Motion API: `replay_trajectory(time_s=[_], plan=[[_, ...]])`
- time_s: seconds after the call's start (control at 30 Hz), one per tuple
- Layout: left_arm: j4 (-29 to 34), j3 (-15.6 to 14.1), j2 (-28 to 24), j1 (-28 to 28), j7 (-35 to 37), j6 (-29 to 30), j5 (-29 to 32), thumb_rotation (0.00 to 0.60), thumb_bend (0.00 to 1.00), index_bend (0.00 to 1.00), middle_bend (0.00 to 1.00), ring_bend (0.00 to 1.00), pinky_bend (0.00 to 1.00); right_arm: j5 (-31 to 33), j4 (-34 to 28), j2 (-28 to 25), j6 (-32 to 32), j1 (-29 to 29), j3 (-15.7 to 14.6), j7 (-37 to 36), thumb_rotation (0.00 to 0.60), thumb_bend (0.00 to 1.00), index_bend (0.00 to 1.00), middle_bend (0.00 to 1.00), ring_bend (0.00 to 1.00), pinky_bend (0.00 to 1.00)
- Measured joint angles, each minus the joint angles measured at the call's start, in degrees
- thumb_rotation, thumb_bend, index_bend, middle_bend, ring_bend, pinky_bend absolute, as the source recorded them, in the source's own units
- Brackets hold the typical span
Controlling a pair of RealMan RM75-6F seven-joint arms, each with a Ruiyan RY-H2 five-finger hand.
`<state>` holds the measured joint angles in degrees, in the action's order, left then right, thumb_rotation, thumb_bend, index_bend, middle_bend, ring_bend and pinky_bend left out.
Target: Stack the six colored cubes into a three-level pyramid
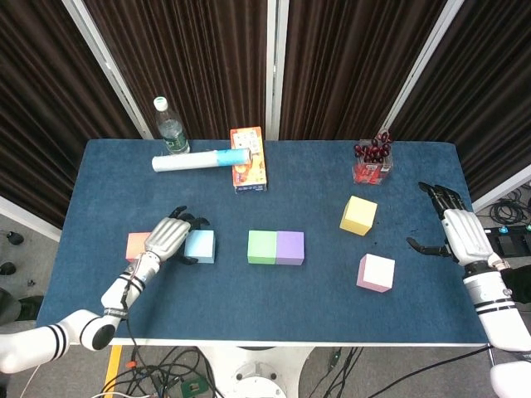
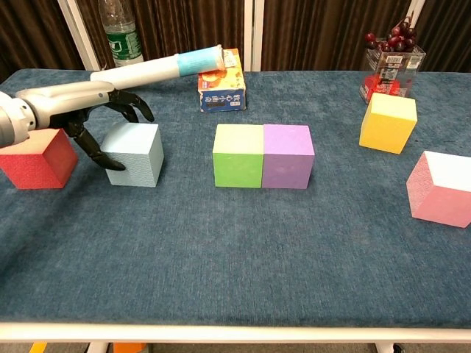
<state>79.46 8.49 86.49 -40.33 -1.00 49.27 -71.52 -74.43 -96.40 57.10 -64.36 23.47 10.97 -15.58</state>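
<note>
On the blue desk (image 2: 221, 257), the pink cube (image 2: 443, 187) sits nearest the front edge, well right of the green cube (image 2: 238, 155). The green cube touches the purple cube (image 2: 287, 156) on its right. To the green cube's left stands the light blue cube (image 2: 135, 154) — the left hand (image 1: 168, 237) reaches around it with fingers at its back and thumb at its front face, though a firm grip cannot be told. Left again is the red cube (image 2: 33, 157). The yellow cube (image 2: 388, 122) lies right of the green cube and farther back. The right hand (image 1: 461, 233) (fingers spread, holding nothing) hovers at the desk's right edge — well apart from every cube.
</note>
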Motion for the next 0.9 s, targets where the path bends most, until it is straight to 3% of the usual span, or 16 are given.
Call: replay_trajectory(time_s=[0.5, 0.9], plan=[[2.29, 3.24, 1.20, -3.85, -0.54, -2.00, 3.07, 0.600, 0.19, 0.26, 0.46, 0.22, 0.06, -0.02, -0.23, -0.69, -0.29, -0.58, 0.29, -0.16, 0.600, 0.12, 0.00, 0.11, 0.00, 0.00], [2.44, 3.50, 3.50, -6.38, -4.41, -3.11, 6.32, 0.600, 0.19, 0.26, 0.45, 0.22, 0.06, -0.16, 0.30, -0.92, -0.31, -1.20, 0.10, -0.95, 0.600, 0.12, 0.00, 0.11, 0.00, 0.00]])
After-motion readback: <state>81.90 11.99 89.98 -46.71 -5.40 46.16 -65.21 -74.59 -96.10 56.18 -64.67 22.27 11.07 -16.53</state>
